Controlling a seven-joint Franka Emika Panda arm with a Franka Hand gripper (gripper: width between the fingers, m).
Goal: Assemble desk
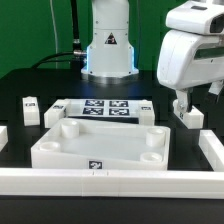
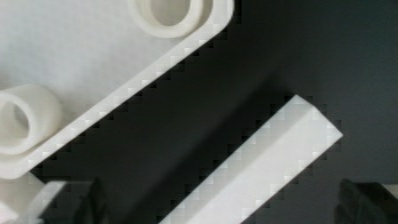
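Exterior view: the tabletop [image 1: 100,148] lies flat on the black table [image 1: 185,145], open side up, with its round corner sockets facing upward. Its long axis runs left to right, at a slight angle to the near rail [image 1: 110,181]. It sits between that rail and the marker board [image 1: 105,108]. The gripper [image 1: 187,104] hangs at the exterior view's right, beyond the tabletop's far right corner and apart from it. Directly beneath it lies a tagged leg [image 1: 187,118]; whether the two touch I cannot tell from here. A second leg [image 1: 30,108] lies at the far left, well apart.

Wrist view: the fingers [image 2: 59,203] show as dark tips at opposite edges of the picture, spread wide with nothing clamped. One edge of the tabletop crosses on a diagonal, with two sockets [image 2: 173,14] along it. It lies off to one side of the fingers, not between them. A white bar [image 2: 285,140] lies parallel to that edge, separated from it by bare table, and reaches toward the gap between the fingers. Whether it is a leg or a rail I cannot tell.
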